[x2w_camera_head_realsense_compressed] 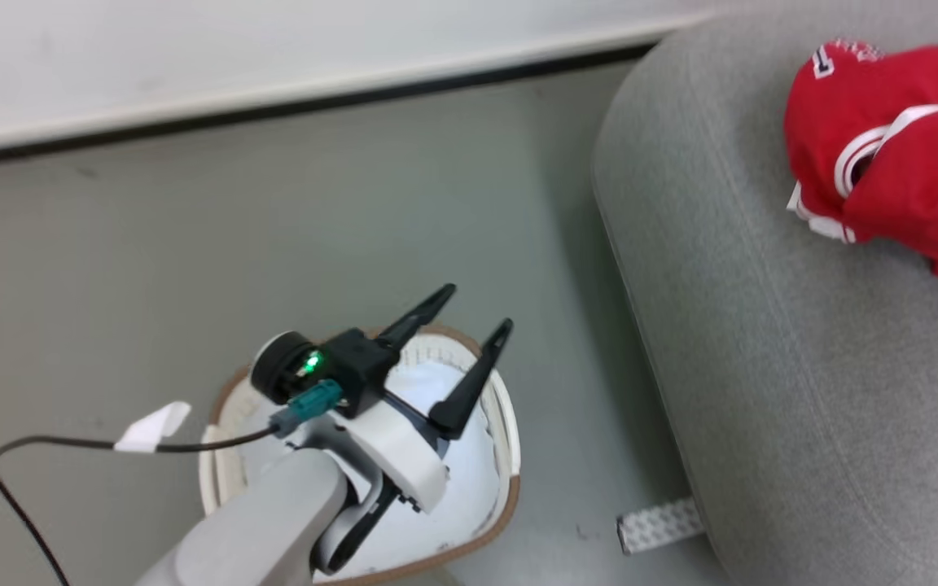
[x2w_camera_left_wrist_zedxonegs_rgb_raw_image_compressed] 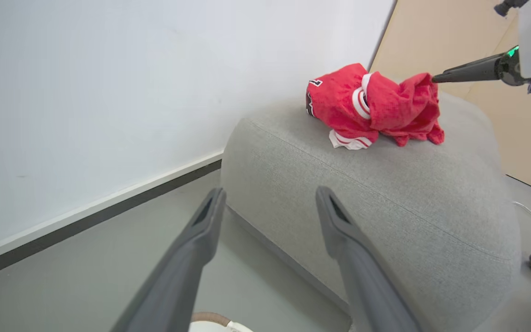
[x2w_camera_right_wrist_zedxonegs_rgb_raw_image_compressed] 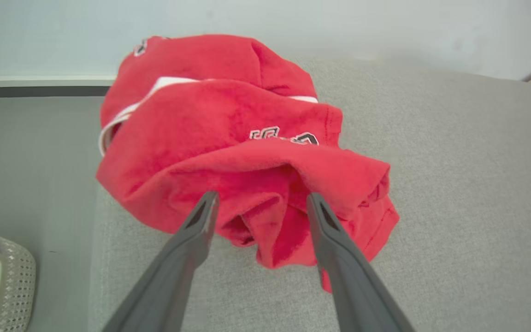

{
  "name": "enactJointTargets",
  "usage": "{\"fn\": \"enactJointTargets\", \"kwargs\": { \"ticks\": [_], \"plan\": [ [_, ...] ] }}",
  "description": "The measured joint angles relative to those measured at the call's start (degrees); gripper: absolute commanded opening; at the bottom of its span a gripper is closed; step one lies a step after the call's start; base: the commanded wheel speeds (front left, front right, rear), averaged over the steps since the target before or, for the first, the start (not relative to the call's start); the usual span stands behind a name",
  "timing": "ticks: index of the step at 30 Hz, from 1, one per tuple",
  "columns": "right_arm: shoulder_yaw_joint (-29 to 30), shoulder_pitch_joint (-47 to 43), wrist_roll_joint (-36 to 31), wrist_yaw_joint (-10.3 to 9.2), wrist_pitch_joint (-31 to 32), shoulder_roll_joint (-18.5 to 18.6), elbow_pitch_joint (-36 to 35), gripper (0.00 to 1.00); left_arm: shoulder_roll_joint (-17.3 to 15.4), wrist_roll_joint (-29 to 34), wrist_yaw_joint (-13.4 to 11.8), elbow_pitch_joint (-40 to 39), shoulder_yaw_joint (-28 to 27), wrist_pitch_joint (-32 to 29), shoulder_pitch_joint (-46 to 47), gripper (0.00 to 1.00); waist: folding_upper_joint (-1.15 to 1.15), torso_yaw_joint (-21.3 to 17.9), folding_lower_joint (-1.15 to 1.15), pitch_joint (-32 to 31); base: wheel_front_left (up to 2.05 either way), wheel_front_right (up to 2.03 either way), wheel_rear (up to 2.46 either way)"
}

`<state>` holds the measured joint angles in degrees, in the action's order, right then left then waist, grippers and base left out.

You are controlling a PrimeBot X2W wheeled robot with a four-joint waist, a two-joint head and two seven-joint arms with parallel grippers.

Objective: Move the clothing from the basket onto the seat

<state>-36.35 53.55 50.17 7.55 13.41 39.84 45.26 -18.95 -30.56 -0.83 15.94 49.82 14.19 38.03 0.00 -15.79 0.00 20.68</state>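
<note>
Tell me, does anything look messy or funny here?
Yes. The red clothing lies in a crumpled heap on the grey seat, bunched up rather than spread flat. A small white patterned strip also lies loose on the floor beside the seat's base.

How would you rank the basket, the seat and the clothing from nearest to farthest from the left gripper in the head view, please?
1. basket, directly beneath the left gripper.
2. seat, off to its right.
3. clothing, at the far upper right, lying on the seat.
</note>
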Motion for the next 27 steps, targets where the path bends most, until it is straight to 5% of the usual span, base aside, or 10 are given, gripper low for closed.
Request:
{"fn": "enactJointTargets", "kwargs": {
  "ticks": [11,27],
  "plan": [
    [-1.6,0.1,-1.2,0.0,-8.9,1.8,-9.6,1.0,-0.5,-1.6,-4.1,-3.0,-10.3,0.9,-5.2,1.0,0.0,3.9,-0.01,-9.7,0.0,0.0,0.0],
    [9.8,-18.9,-9.5,0.0,-26.5,-11.3,-17.5,1.0,1.3,1.0,-7.1,-6.3,-28.9,0.9,-21.8,1.0,0.0,10.6,-0.01,-18.6,0.0,0.0,0.0]
  ]
}}
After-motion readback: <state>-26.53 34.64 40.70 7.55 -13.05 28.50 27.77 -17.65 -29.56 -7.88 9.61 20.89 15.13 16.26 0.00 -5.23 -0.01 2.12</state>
